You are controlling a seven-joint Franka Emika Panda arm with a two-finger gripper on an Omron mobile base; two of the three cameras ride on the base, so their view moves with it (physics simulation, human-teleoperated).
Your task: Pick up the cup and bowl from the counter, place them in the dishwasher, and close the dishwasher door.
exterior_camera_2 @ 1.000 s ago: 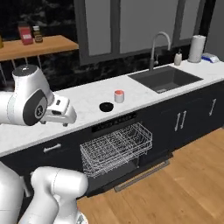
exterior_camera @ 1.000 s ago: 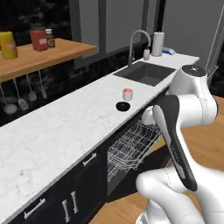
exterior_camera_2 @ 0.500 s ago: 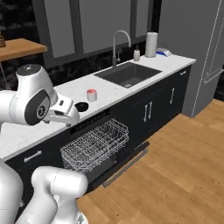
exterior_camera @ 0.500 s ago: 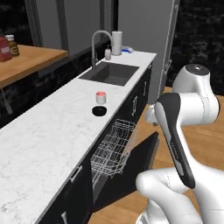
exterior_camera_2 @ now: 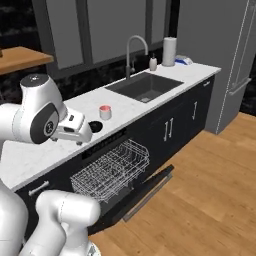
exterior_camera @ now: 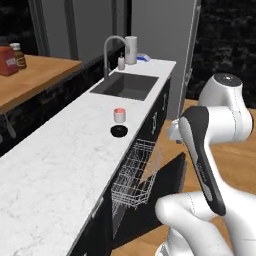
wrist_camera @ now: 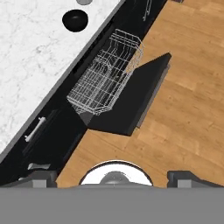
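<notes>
The jaws [wrist_camera: 112, 175] stand released and empty above the wooden floor [wrist_camera: 188, 109]. One wire rack [wrist_camera: 105, 74] rests over one lowered dishwasher door [wrist_camera: 140, 98]. On the bench [exterior_camera: 75, 150], near its front edge, sit one black bowl [exterior_camera: 119, 131] and one cup [exterior_camera: 119, 115], just apart.

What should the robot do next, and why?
Probably swing the open gripper over the counter toward the cup or the bowl. Both sit on the marble, untouched, while the hand hangs out above the wooden floor. The dishwasher door is already down and the rack pulled out, empty.
</notes>
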